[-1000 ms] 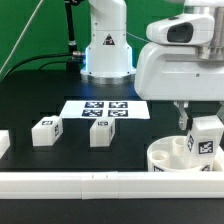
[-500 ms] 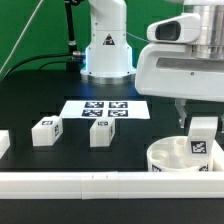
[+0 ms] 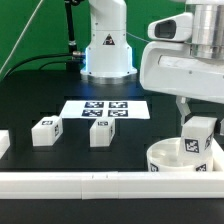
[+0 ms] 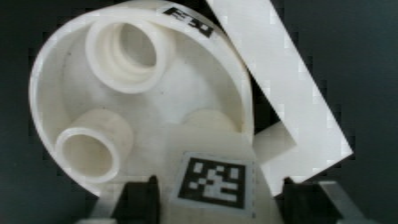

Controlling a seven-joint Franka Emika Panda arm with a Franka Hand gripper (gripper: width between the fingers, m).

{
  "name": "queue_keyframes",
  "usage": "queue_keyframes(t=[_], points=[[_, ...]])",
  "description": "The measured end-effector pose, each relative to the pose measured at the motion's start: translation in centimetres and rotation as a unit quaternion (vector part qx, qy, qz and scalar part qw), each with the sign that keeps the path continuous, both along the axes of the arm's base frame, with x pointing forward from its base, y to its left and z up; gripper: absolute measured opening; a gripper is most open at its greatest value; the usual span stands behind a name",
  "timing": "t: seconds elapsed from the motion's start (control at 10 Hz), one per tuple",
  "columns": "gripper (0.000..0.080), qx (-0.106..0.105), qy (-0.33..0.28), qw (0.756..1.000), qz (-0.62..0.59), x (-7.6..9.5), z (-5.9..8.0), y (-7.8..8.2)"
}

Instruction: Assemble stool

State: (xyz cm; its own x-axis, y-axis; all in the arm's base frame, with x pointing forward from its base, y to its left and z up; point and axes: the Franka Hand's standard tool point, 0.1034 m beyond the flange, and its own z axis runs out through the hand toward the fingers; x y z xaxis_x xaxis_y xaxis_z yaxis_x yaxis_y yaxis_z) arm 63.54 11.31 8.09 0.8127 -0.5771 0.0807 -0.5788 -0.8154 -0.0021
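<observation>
The round white seat disc (image 3: 160, 157) lies at the exterior view's right, against the front rail. In the wrist view the seat disc (image 4: 107, 105) shows two raised round sockets. My gripper (image 3: 197, 128) is shut on a white tagged leg (image 3: 199, 139) and holds it, slightly tilted, with its lower end in the disc. In the wrist view my gripper (image 4: 222, 198) has that leg (image 4: 219, 183), tag upward, between its dark fingers (image 4: 139, 200). Two more tagged legs (image 3: 45, 131) (image 3: 101, 132) lie on the black table at the exterior view's left.
The marker board (image 3: 105, 109) lies flat mid-table, behind the loose legs. A long white rail (image 3: 90, 184) runs along the front edge and also shows in the wrist view (image 4: 285, 90). The robot base (image 3: 107, 50) stands at the back. Another white part (image 3: 3, 143) shows at the far left edge.
The held leg has turned in place, so it now sits tilted in the disc. The loose legs have not moved.
</observation>
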Motion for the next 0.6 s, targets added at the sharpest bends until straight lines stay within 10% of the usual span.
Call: queue_keyframes(t=[0.2, 0.3, 0.6], points=[[0.0328, 0.000, 0.000, 1.000, 0.005, 0.0, 0.0, 0.0], [0.0499, -0.001, 0.000, 1.000, 0.023, 0.0, 0.0, 0.1], [0.0645, 0.019, -0.010, 0.994, 0.108, 0.1, 1.2, 1.0]])
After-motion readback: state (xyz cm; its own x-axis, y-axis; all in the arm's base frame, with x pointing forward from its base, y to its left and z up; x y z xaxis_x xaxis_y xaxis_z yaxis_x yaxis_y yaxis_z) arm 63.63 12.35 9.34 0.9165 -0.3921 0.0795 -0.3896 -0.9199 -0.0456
